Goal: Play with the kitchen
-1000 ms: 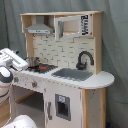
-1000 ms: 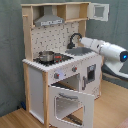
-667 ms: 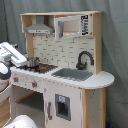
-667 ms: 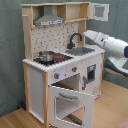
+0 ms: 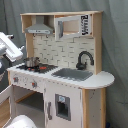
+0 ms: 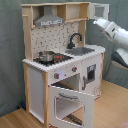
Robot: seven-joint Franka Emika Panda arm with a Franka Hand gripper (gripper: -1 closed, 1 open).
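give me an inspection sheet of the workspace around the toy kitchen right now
Surface: wooden floor under the kitchen.
Job's things: kitchen upright; oven door hangs open in the second exterior view; black faucet over the sink; grey hood above the stove.
Clutter: small metal pot on the stove.
Grippers: arm raised near the kitchen's upper shelf; fingers open.
Cables: nothing seen.
Surroundings: grey curtain behind the kitchen.
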